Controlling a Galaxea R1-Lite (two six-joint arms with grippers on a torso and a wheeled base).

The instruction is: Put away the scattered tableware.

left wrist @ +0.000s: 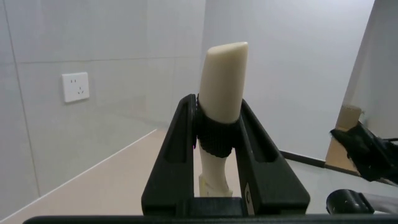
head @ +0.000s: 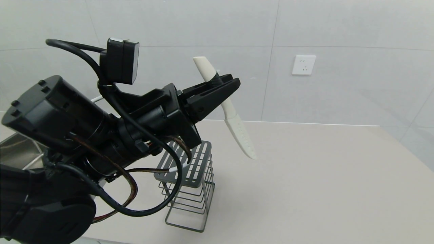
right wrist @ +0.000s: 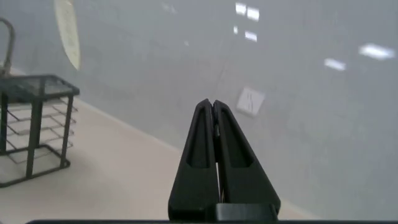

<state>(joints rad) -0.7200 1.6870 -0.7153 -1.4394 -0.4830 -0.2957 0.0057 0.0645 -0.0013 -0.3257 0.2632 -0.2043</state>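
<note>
The counter (head: 322,176) carries your slotted rack (head: 200,159), below the fingers of the left gripper (head: 225,84). The right gripper (right wrist: 214,111) is pinched together, empty. The left fingers clamp the white knife (head: 239,127) by its handle, with the blade hanging beneath them. You're likely mid-carry, so next centre the tip over a slot and lower.

Head view: high, forward-down across counter (head: 322,176) to wall (head: 356,30), left gripper (head: 220,84) close up. Wrist views: close behind own fingers (left wrist: 177,149), facing wall. All three share socket (head: 303,64), knife (head: 237,125); head and right wrist share rack (head: 191,189).
</note>
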